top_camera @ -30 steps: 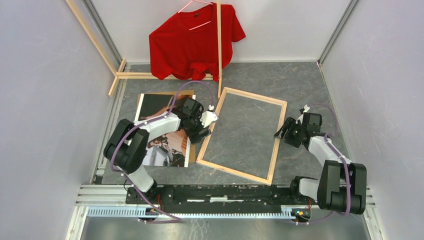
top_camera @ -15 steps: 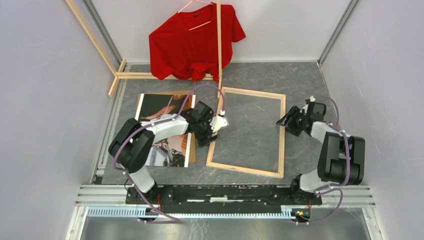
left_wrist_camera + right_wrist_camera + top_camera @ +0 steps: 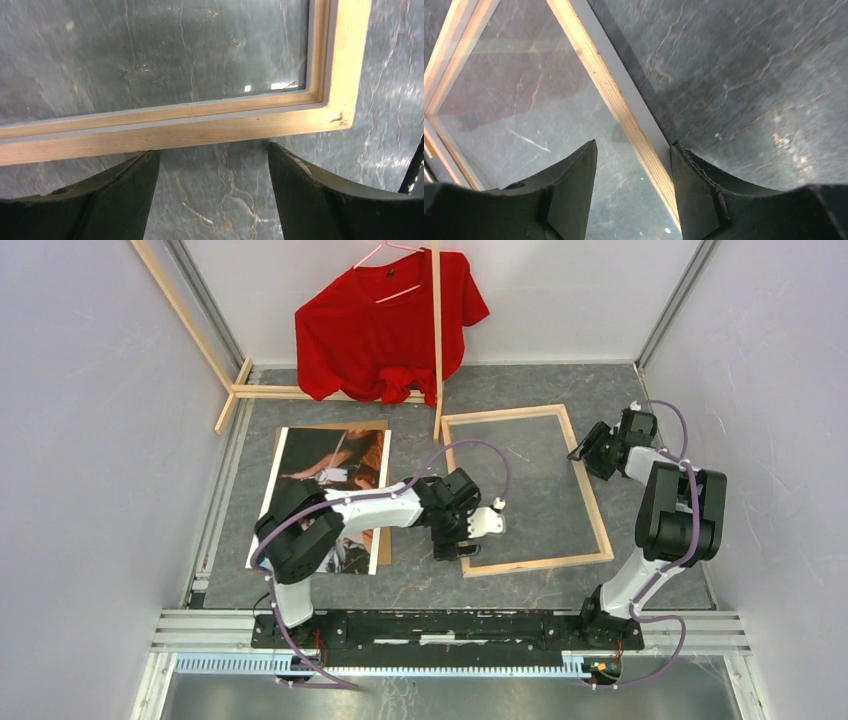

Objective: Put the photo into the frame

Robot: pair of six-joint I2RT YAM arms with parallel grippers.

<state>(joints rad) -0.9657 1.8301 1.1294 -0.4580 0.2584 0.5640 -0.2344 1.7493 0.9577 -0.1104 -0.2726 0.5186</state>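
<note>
The frame point(image 3: 525, 565) lies flat on the grey table right of centre, bare wood up, with a clear pane inside. My left gripper point(image 3: 458, 540) is open at the frame's left rail point(image 3: 175, 132) near its near-left corner. Its fingertips point(image 3: 150, 156) reach that rail's outer edge and only table shows between them point(image 3: 211, 152). My right gripper point(image 3: 588, 453) is open and straddles the frame's right rail point(image 3: 624, 115), one finger point(image 3: 694, 170) against the outer side and the other over the pane point(image 3: 634, 147). The photo point(image 3: 320, 465) lies face up on the left, partly under my left arm.
A brown cardboard sheet point(image 3: 335, 426) shows under the photo's far edge. A red T-shirt point(image 3: 380, 330) hangs on a wooden rack at the back, its pole point(image 3: 438, 350) standing just beyond the frame's far-left corner. Rack base poles point(image 3: 240, 390) lie at back left. Walls close both sides.
The frame has swung round and slid right, from slanted to nearly square with the table. My left gripper moved right and nearer along with it; my right gripper moved farther back.
</note>
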